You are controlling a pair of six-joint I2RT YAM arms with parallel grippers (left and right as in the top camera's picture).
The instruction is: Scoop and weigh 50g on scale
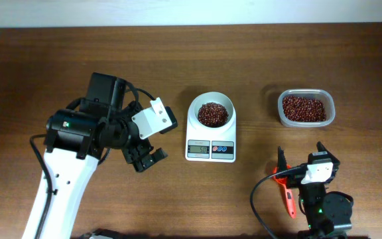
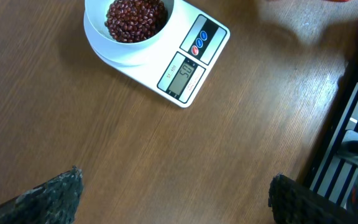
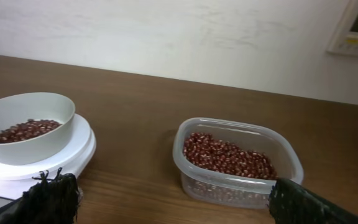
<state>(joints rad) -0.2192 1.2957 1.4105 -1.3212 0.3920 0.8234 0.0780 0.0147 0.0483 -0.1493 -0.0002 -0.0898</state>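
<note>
The display (image 2: pixel 182 76) on the scale (image 2: pixel 171 53) seems to read 50.

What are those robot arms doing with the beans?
They are weighing red beans. The bowl on the scale already has a pile of beans in it, and more sit in the clear tub. Right now nothing is held: the left end effector and the right end effector are both open and empty. A red tool lies on the table by the right one.
</note>
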